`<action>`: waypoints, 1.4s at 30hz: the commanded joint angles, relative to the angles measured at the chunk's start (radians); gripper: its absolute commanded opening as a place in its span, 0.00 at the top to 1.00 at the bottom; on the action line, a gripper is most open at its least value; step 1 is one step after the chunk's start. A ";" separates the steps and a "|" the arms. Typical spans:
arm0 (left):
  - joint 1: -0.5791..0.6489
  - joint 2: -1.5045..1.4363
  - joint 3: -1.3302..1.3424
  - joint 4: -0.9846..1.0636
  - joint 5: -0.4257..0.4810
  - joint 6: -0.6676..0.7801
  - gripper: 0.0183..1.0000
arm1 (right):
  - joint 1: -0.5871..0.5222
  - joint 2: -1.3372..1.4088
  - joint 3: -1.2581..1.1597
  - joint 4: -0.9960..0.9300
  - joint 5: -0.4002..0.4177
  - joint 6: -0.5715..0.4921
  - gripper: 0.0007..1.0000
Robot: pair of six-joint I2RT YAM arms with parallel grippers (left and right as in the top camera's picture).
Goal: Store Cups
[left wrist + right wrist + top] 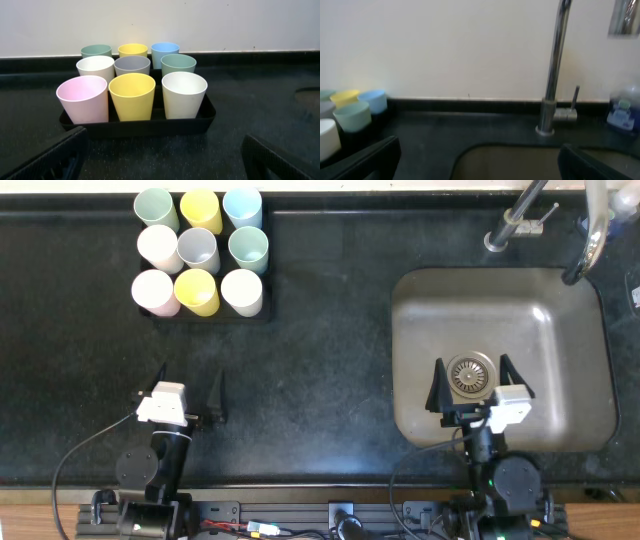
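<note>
- Nine plastic cups (132, 65), all upright with mouths up, set in a 3x3 grid, sides close or touching.
- Far row, left to right from above: sage green, yellow, blue.
- Middle row: white, grey, sage green.
- Near row: pink, yellow, white.
- All stand in a shallow black tray (140, 127), which lies flat on the dark counter (320, 330), far-left area, beside the back wall (225, 20).

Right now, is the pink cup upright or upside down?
Upright. The pink cup stands at a front corner of the black tray, open mouth up, and its inside looks empty.
</note>
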 commanded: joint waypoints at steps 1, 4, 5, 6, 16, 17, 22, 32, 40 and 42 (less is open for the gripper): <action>0.007 -0.010 -0.001 -0.004 0.009 0.018 0.00 | -0.007 -0.012 -0.093 0.018 0.004 -0.003 0.00; 0.007 -0.010 -0.001 -0.004 0.009 0.018 0.00 | -0.007 -0.011 -0.125 0.059 0.003 -0.003 0.00; 0.007 -0.010 -0.001 -0.004 0.009 0.018 0.00 | -0.007 -0.011 -0.125 0.060 0.003 -0.003 0.00; 0.007 -0.010 -0.001 -0.004 0.009 0.018 0.00 | -0.007 -0.011 -0.124 0.061 0.003 -0.003 0.00; 0.007 -0.010 -0.001 -0.004 0.009 0.018 0.00 | -0.007 -0.011 -0.124 0.060 0.003 -0.003 0.01; 0.007 -0.010 -0.001 -0.004 0.009 0.018 0.00 | -0.007 -0.011 -0.124 0.060 0.003 -0.003 0.00; 0.007 -0.010 -0.001 -0.004 0.009 0.018 0.00 | -0.007 -0.011 -0.124 0.059 0.003 -0.003 0.00; 0.007 -0.010 -0.001 -0.004 0.009 0.018 0.00 | -0.007 -0.011 -0.124 0.059 0.003 -0.003 0.00; 0.007 -0.010 -0.001 -0.004 0.009 0.018 0.00 | -0.007 -0.011 -0.124 0.059 0.003 -0.003 0.00; 0.007 -0.010 -0.001 -0.004 0.009 0.018 0.00 | -0.007 -0.011 -0.124 0.059 0.003 -0.003 0.00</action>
